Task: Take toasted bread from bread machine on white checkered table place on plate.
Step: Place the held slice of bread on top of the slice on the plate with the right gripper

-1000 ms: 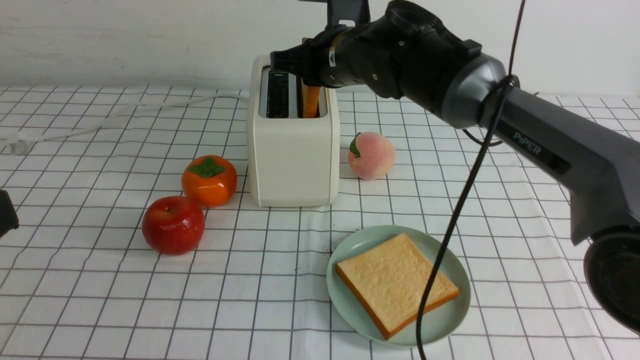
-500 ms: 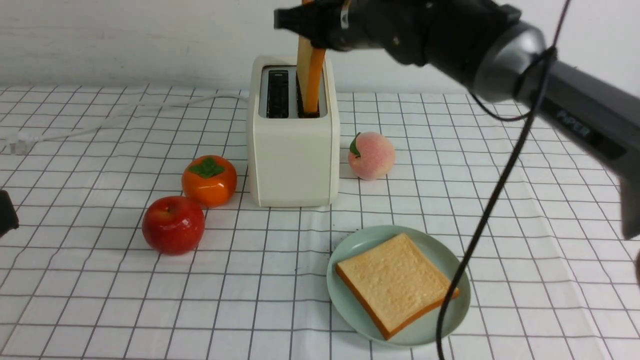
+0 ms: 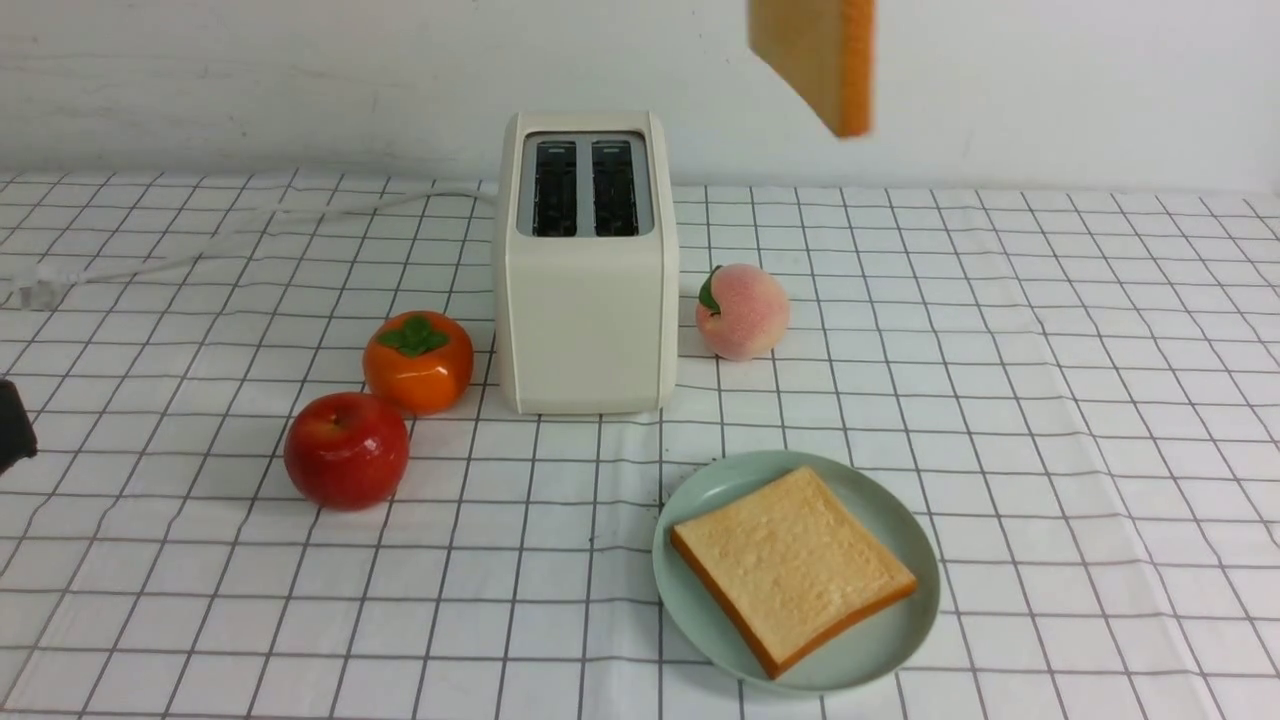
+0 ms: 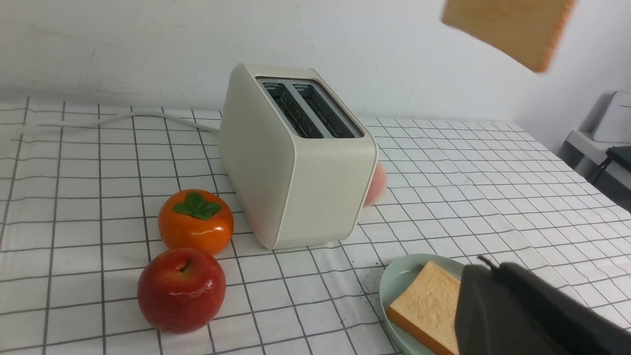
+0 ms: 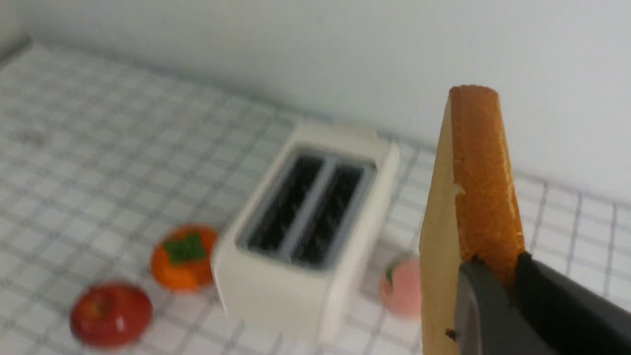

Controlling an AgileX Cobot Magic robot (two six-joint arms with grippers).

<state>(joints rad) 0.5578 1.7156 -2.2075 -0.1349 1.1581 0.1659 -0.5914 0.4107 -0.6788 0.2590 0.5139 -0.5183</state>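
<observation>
The bread machine (image 3: 586, 265) stands at the back middle of the white checkered table (image 3: 1050, 400), and both its slots are empty. One slice of toasted bread (image 3: 790, 565) lies flat on the plate (image 3: 900, 640) in front of it. My right gripper (image 5: 495, 266) is shut on the second slice (image 5: 473, 197), which hangs upright high above and to the right of the bread machine; its lower corner (image 3: 815, 60) shows at the top of the front view. My left gripper (image 4: 493, 305) is shut and empty, raised at the table's left side.
A red apple (image 3: 346, 450) and an orange persimmon (image 3: 418, 362) sit left of the bread machine. A peach (image 3: 742, 312) sits to its right. The white cord (image 3: 250, 225) runs away to the back left. A wall closes the back.
My right gripper pulled the slice up out of the right slot and carried it up and to the right. The right arm has left the front view. The left arm has not moved.
</observation>
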